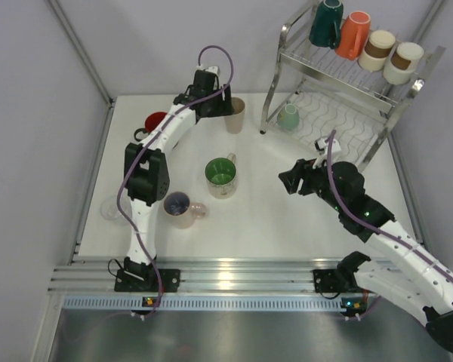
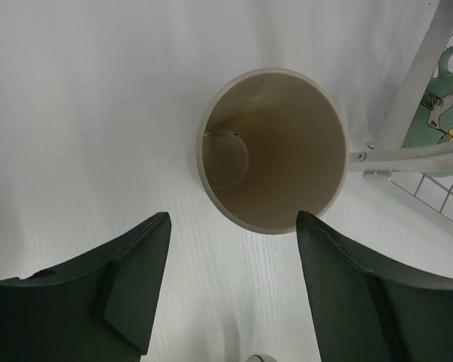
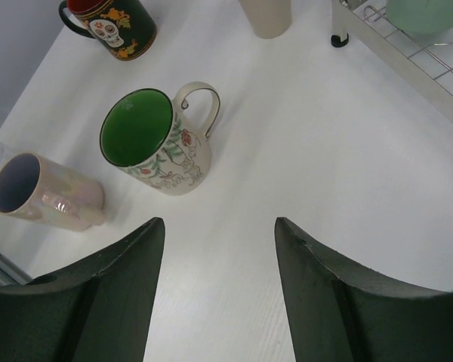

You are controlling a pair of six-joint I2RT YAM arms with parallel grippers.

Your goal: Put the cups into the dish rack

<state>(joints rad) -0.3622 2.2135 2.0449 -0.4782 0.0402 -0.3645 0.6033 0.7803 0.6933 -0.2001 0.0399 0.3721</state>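
Four cups sit in one row on the upper shelf of the dish rack (image 1: 340,73), which stands in the far right corner of the table (image 1: 272,219): a dark teal cup (image 1: 326,21), an orange cup (image 1: 352,34), a cream cup with a brown band (image 1: 377,49) and a white-and-brown cup (image 1: 402,62). One mint cup (image 1: 288,117) is on the lower shelf, at its left end.

On the table I see five more. A beige tumbler (image 2: 272,147) stands upright near the far edge, just left of the rack's leg. A red-lined black mug with a black handle (image 1: 155,122) is toward the far left corner. A green-lined mug (image 3: 155,139) is in the middle, a pinkish mug (image 3: 49,194) is nearer to me and to the left of it, and a clear glass (image 1: 112,207) is by the left edge.

My left fingers (image 2: 128,264) are apart and hold nothing. They hang above the tumbler, and its rim shows just beyond their tips. My right fingers (image 3: 121,279) are also apart and hold nothing, over bare table right of the green-lined mug.
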